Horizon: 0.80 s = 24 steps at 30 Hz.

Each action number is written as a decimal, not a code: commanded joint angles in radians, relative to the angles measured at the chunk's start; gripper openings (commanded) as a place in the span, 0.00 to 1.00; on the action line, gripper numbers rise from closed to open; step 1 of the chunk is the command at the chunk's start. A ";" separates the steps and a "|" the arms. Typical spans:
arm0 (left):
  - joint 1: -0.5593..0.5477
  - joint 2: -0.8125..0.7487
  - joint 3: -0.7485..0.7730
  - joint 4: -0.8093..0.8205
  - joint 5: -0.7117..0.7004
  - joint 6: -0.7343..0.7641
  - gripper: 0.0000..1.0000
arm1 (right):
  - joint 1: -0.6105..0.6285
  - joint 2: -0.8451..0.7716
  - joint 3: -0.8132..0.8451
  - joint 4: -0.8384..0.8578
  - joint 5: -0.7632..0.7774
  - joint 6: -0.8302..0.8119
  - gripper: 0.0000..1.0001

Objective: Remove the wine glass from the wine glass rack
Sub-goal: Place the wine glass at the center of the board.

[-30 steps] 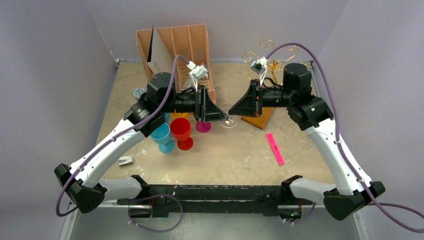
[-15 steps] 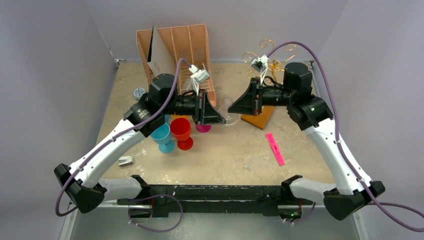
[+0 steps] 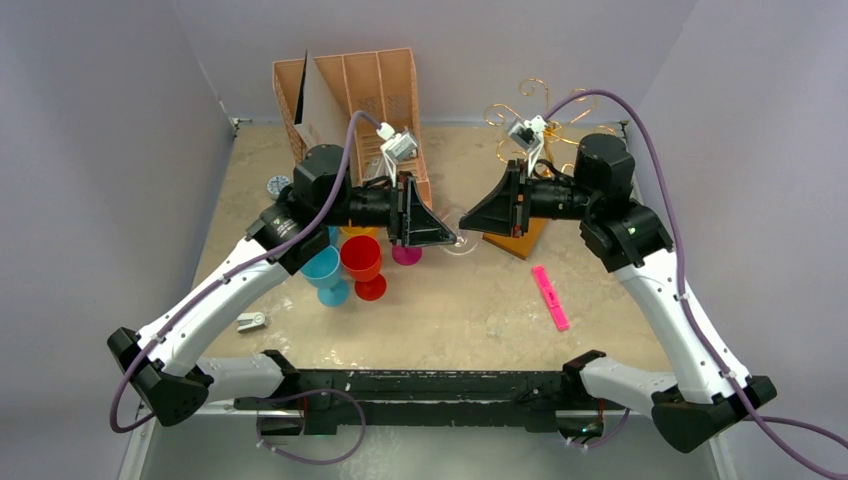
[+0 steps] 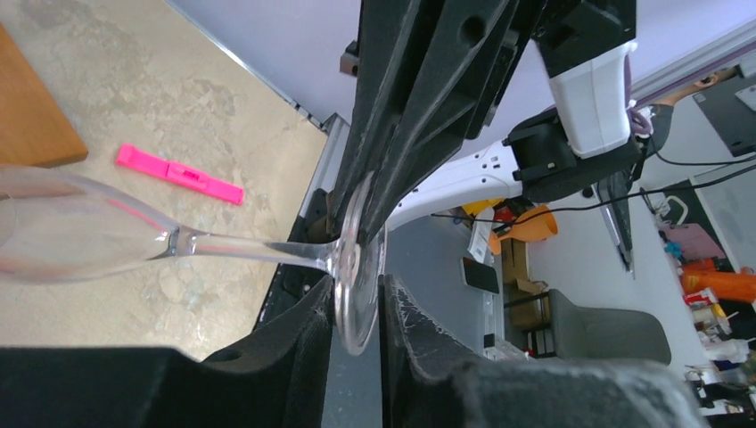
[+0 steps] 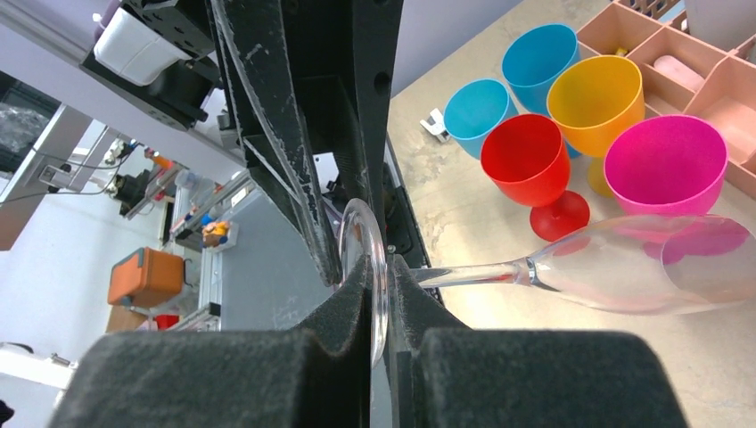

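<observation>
Two end effectors on one glass (image 4: pixel 178 242). Glass is clear, with a long thin stem, a flat round foot (image 5: pixel 364 232) and a tulip bowl (image 5: pixel 642 267). It hangs upside down in the air over the table (image 3: pixel 450 310), off the rack (image 3: pixel 517 243).

Right end effector (image 5: pixel 379 276): fingers clamped on the foot, one pad on each flat face.

Left end effector (image 4: pixel 358 290): nose to nose with the right one. The foot's edge sits in its narrow gap too; can't tell if it's biting or just flanking.

The bowl hangs below both tips, toward the table top. The rack's wooden base sits just below and behind the right end effector, with the gold wire arms (image 3: pixel 530 100) up past its wrist, apart from the glass.

Vs a second ago: the right arm's elbow has shifted only slightly outward to the right. Left tip and glass are roughly where they were. The tips were already meeting then.
</observation>
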 commanded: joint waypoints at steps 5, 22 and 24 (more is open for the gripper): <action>-0.002 -0.005 0.008 0.080 0.014 -0.019 0.11 | 0.004 -0.028 -0.008 0.050 0.005 0.012 0.00; -0.026 -0.063 0.004 0.039 -0.085 0.168 0.00 | 0.004 -0.127 -0.121 -0.007 0.028 0.066 0.63; -0.028 -0.073 -0.002 0.041 -0.104 0.178 0.00 | 0.004 -0.156 -0.170 0.034 0.035 0.116 0.64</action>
